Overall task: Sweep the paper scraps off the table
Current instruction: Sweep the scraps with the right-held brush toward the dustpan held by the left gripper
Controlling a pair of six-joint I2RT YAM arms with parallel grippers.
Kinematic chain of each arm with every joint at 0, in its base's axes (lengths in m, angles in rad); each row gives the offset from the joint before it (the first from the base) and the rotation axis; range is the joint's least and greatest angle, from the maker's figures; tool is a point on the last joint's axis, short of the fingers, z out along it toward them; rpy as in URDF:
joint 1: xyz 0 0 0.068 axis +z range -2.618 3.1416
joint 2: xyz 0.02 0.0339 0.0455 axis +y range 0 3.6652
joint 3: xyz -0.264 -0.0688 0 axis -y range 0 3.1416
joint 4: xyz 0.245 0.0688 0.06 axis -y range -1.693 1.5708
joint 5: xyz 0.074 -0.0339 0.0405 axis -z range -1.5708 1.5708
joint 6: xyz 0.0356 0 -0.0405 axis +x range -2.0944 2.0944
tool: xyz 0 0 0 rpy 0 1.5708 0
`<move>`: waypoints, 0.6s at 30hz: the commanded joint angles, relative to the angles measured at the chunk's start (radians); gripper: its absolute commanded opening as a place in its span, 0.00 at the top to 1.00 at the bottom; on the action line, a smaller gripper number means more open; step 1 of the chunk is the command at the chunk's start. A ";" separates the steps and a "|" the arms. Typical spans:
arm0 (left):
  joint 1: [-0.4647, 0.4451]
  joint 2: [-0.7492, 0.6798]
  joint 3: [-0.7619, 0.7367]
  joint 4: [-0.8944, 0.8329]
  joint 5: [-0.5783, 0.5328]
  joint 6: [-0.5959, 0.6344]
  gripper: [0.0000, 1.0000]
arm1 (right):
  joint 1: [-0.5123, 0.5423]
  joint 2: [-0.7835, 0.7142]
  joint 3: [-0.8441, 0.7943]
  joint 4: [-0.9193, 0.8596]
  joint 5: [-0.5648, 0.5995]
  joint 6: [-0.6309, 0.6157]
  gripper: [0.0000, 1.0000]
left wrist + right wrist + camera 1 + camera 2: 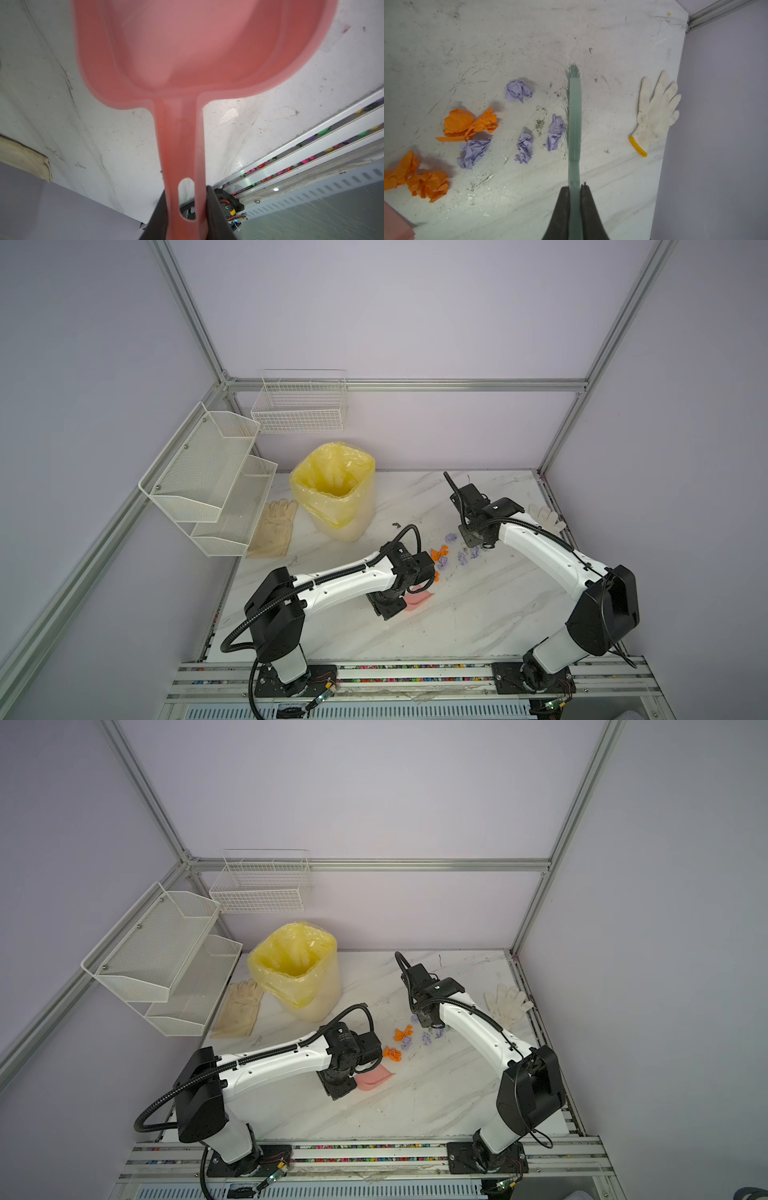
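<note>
1. The white veined table (457, 614) is scuffed and enclosed by pale lilac walls. A yellow-lined bin (365, 466) is set at its far left, below wire shelves (203, 472).
2. The paper scraps (473, 152), orange and purple, are clustered mid-table, just beside the brush (574, 116), whose handle is clamped by the right end effector (574, 190).
3. Only in the left wrist view is the left end effector (187, 199) seen closed on the handle of the pink dustpan (187, 41).
4. A white glove (656, 114) is laid by the right edge. Bare table is seen toward the near edge.

No legible text anywhere; small white print on left arm wrist motor (402, 559) unreadable.
</note>
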 commanded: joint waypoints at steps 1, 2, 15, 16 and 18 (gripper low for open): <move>-0.009 0.016 0.075 -0.013 -0.034 -0.042 0.92 | -0.004 -0.017 0.014 0.022 -0.041 -0.018 1.00; -0.013 0.021 0.075 -0.010 -0.037 -0.042 0.93 | -0.004 -0.022 0.017 0.029 -0.050 -0.018 1.00; -0.018 0.029 0.022 0.037 -0.065 -0.035 0.92 | 0.008 -0.034 -0.001 0.060 -0.189 -0.010 1.00; -0.017 0.032 0.021 0.039 -0.067 -0.035 0.92 | 0.012 -0.035 -0.001 0.060 -0.199 -0.008 1.00; -0.018 0.037 0.020 0.048 -0.068 -0.033 0.92 | 0.022 -0.040 -0.006 0.060 -0.223 -0.002 1.00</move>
